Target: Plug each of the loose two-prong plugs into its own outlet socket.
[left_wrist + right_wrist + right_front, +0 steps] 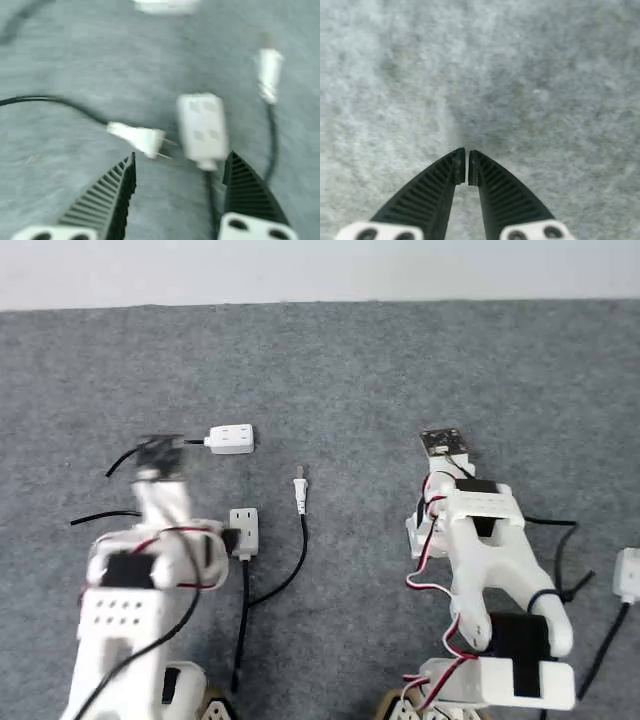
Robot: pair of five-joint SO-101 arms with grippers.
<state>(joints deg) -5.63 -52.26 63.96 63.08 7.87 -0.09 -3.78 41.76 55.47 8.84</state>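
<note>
My left gripper (181, 159) is open and hovers low over the grey carpet. Between its fingers and slightly ahead lies a white two-prong plug (139, 139), its prongs pointing at a white outlet socket (202, 128) just beside it, apart from it. This socket (244, 531) lies by the left arm in the high view. A second loose plug (299, 491) on a black cord lies further right, also seen as the plug (268, 71). Another socket (230, 440) lies farther back. My right gripper (466, 168) is shut on nothing above bare carpet.
Black cords (289, 575) run from the second plug and the socket by the left arm toward the near edge between the arms. A further white socket (628, 575) sits at the right edge. Open carpet (360, 380) stretches across the back.
</note>
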